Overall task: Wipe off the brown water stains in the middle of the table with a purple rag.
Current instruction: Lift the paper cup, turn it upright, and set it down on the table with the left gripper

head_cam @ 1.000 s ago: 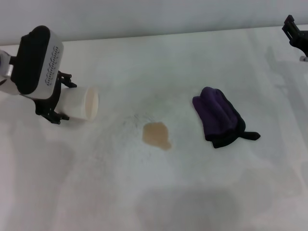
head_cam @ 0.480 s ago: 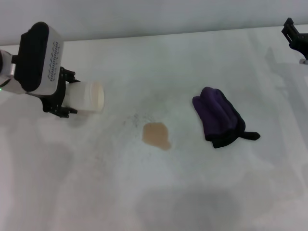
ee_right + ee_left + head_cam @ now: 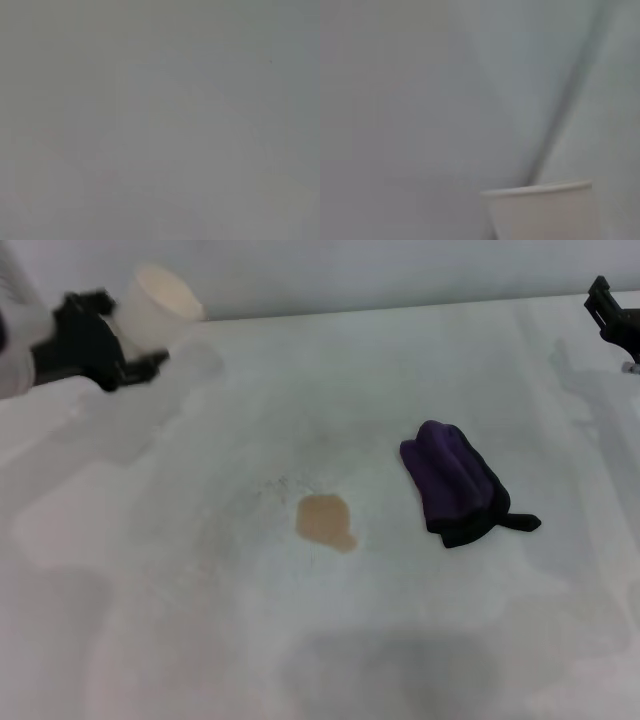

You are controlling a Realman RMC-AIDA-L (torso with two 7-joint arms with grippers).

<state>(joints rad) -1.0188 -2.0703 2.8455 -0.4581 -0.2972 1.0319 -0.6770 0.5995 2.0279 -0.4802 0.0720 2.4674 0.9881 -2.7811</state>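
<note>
White paper cup now lifted away, clenched in left gripper; brown water stains exposed, purple rag untouched; right gripper parked, fingers indeterminate.

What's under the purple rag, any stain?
Can't see beneath it. The purple rag lies bunched on the table; the brown water stains sit apart, uncovered. Whatever the cloth covers is hidden.

The left claw is raised at the far left, its black fingers clamped around a white paper cup. The right claw sits parked at the far right edge, only partly visible.
</note>
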